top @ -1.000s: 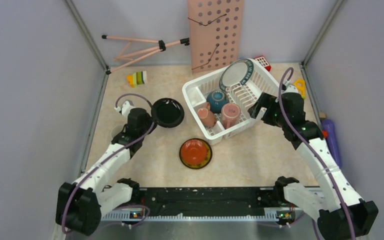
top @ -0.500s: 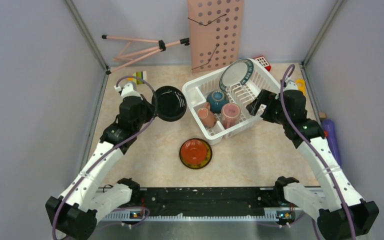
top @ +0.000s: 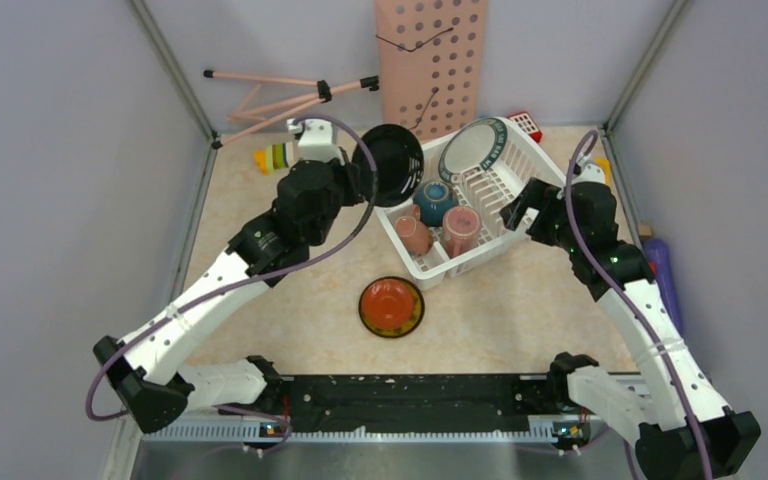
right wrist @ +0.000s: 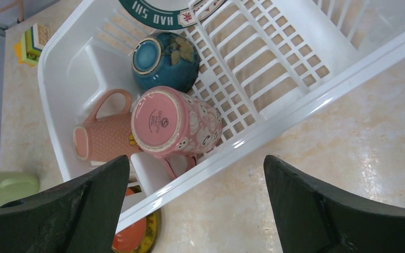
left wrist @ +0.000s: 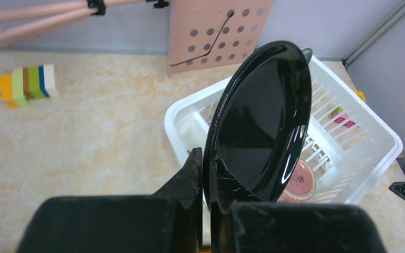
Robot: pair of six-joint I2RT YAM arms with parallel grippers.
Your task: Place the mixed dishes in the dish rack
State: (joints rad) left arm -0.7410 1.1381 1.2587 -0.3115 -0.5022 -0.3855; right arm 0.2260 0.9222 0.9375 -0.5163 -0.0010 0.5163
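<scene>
Over the left corner of the dish rack (top: 428,268): left gripper (left wrist: 205,158) clamped on the lower rim of a black plate (left wrist: 258,121), one finger on each face. Plate stands on edge, tilted, above the rack's rim. Inside the rack: teal bowl (right wrist: 163,60), two pink cups (right wrist: 174,124), one on its side and one upside down, patterned plate (top: 475,148) upright at the far end. Right gripper (right wrist: 195,168) at the rack's right wall, fingers wide, nothing between them. Red plate (top: 391,306) on the table (top: 510,310) in front of the rack.
</scene>
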